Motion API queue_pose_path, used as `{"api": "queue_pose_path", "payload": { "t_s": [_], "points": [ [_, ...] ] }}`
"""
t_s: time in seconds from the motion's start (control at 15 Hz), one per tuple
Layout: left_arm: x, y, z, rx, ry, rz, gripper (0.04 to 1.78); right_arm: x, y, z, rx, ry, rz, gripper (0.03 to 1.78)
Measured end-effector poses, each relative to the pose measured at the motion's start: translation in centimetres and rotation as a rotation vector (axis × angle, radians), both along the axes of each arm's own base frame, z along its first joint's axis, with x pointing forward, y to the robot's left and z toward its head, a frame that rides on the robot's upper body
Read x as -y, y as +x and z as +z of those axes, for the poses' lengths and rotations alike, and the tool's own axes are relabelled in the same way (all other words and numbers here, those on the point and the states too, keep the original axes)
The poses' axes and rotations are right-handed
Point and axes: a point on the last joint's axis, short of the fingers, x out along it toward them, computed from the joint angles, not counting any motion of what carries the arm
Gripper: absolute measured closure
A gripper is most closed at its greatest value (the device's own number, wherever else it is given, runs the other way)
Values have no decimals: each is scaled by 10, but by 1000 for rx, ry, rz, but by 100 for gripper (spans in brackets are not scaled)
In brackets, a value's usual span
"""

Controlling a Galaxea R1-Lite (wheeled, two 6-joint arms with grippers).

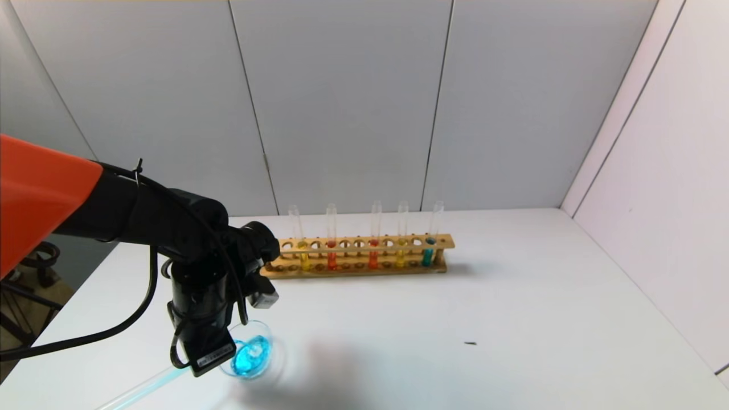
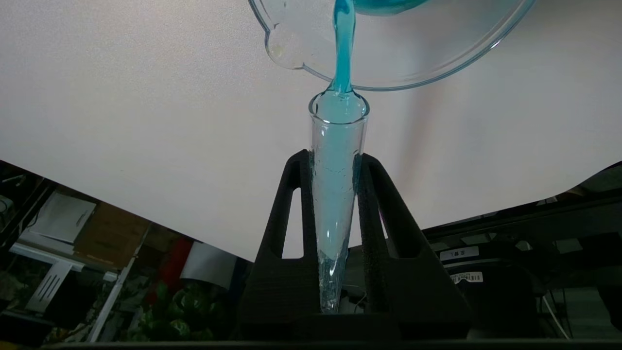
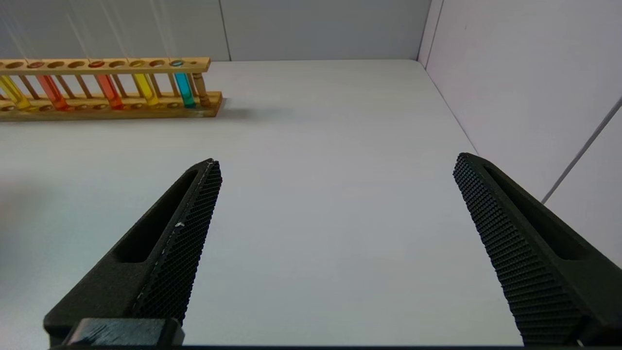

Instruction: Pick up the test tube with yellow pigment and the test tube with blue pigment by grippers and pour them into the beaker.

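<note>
My left gripper [image 1: 212, 354] is shut on the test tube with blue pigment [image 1: 142, 389] and holds it tilted, mouth down, over the beaker [image 1: 254, 356] near the table's front left. In the left wrist view the tube [image 2: 335, 194] sits between my left gripper's [image 2: 335, 158] black fingers, and a cyan stream runs from its mouth into the beaker [image 2: 437, 63], which holds a blue pool. Two yellow-liquid tubes [image 1: 401, 253] [image 1: 303, 254] stand in the wooden rack [image 1: 359, 266]; I cannot tell which is the task's. My right gripper [image 3: 335, 160] is open and empty above bare table.
The rack stands at the back middle and also holds two orange-liquid tubes [image 1: 373, 253] and a teal tube [image 1: 428, 253]; it shows in the right wrist view [image 3: 112, 104] too. A small dark speck [image 1: 470, 343] lies on the white table. Walls close the back and right.
</note>
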Motion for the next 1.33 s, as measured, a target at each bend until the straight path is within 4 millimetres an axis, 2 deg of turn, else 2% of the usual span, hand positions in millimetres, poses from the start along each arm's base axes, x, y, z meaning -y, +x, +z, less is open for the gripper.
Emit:
{"api": "queue_pose_path", "payload": {
  "t_s": [0.33,0.73,1.0,1.33],
  "points": [
    [8,4,-3,-14,10,-16,152,0,0,0,0,0,0,7],
    [20,10,-2,-48,128,-55,152,0,0,0,0,0,0,7],
    [36,18,-4,-51,182,-89,152,0,0,0,0,0,0,7],
    [50,18,-9,-73,207,-125,152,0,0,0,0,0,1,7]
  ]
}}
